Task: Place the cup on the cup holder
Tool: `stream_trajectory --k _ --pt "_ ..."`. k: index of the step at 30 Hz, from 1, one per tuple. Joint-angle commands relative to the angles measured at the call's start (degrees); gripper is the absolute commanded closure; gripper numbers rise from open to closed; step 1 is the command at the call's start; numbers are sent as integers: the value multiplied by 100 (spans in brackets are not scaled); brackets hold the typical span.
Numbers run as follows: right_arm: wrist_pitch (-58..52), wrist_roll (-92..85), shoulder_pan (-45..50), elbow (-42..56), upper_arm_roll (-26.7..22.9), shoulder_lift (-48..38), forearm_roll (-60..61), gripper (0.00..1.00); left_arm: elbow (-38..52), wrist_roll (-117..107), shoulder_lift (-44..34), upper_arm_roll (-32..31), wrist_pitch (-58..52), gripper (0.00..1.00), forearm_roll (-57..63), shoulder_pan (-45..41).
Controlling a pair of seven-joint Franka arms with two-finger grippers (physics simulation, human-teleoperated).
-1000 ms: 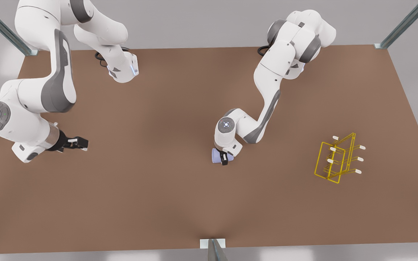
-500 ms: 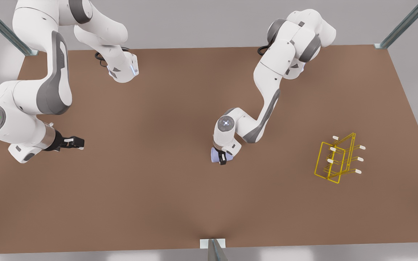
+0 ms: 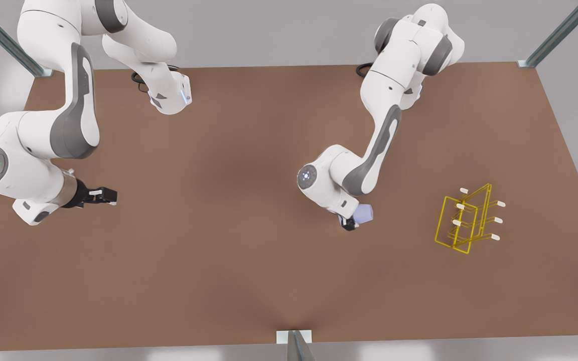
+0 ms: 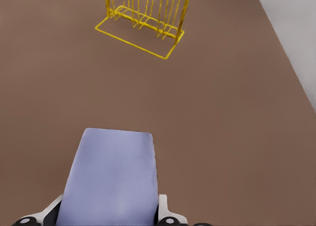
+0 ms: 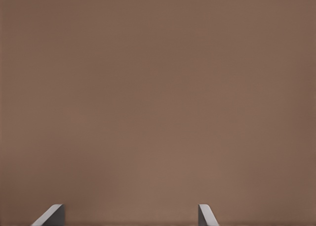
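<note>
The left gripper (image 3: 351, 223) holds the cup (image 3: 363, 213) between its fingers, closed on it, in the middle of the table (image 3: 229, 281). In the front view the cup lies on its side in the grip, and it seems lifted a little above the table, though I cannot be sure of this. In the left wrist view the cup (image 4: 111, 181) points toward the holder (image 4: 144, 18), which stands ahead. The holder (image 3: 465, 218) is well apart from the cup, at the front view's right, and its white-tipped pegs stick out to both sides.

The right gripper (image 3: 99, 195) waits at the front view's left, far from the cup, with its fingers (image 5: 52, 215) spread apart and only the bare table before it.

I think the main risk is in the last part of the way. The holder is thin wire and looks light, so if the cup strikes the frame or a peg from the side, the holder may slide or tip over. The mouth of the cup must meet a peg straight; if the cup is tilted, the peg may hit the rim and push the cup in the grip. The cup is also tapered and smooth, so it may slip between the fingers if the arm turns fast. If the gripper lets go before the cup sits deep on a peg, the cup may fall and roll on the table.
</note>
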Motion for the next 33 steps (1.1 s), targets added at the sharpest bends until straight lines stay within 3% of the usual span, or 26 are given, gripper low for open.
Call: stream_trajectory --k 1,4,8,15,33 --pt "-2 -74 0 4 1 -8 4 0 51 202 -3 172 -2176 25 1276 -15" --pt "-2 -82 0 4 1 -8 4 0 24 264 225 1393 -2448 25 1716 -718" --pt "-11 -82 0 4 1 -16 4 0 -28 255 524 1745 -2563 25 2656 -692" --pt "-20 -91 -53 13 1 -25 22 0 -37 185 1025 1754 -2431 25 3676 -156" --pt "-20 -91 -53 13 27 -43 57 0 -477 -202 1420 1745 -2167 25 3905 134"
